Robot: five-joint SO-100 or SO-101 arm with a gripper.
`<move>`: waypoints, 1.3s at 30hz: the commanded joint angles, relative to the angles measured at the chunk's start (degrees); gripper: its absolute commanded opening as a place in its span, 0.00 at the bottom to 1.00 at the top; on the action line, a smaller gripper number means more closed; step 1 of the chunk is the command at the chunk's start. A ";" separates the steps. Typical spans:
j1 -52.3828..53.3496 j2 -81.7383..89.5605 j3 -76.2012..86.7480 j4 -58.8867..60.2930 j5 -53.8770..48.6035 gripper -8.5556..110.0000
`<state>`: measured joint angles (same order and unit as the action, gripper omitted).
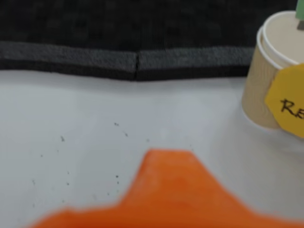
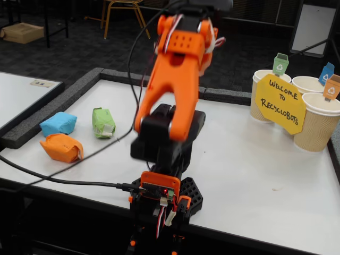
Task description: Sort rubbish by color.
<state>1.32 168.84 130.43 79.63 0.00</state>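
Arm: orange, raised over mid-table, blurred
Gripper: an orange part fills the bottom of the wrist view; spread or pressed together, cannot tell
Blue wad: far left of the table in the fixed view
Orange wad: just in front of blue wad
Green wad: just right of blue wad
Cups: three, far right, behind yellow sign

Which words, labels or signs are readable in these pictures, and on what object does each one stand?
"WELCOME TO RECYCLOBOTS": handwritten on the yellow sign fixed to the paper cups, fixed view.
"RE": start of that text on the yellow sign, cut off in the wrist view.
Recycling symbols, no words: green tag, blue tag, orange tag.
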 commanded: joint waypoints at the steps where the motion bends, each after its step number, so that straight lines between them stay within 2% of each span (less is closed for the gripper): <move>1: 2.11 -8.96 -16.44 1.49 0.35 0.07; 7: 0.44 -17.49 -27.25 9.14 0.35 0.07; 15: -4.83 -27.16 -31.29 14.06 0.35 0.07; 23: -19.25 -35.77 -35.51 17.84 0.26 0.07; 32: -34.45 -36.83 -36.21 20.21 0.26 0.07; 39: -38.85 -37.18 -34.54 20.65 -0.18 0.07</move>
<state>-35.51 131.75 101.51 100.20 0.00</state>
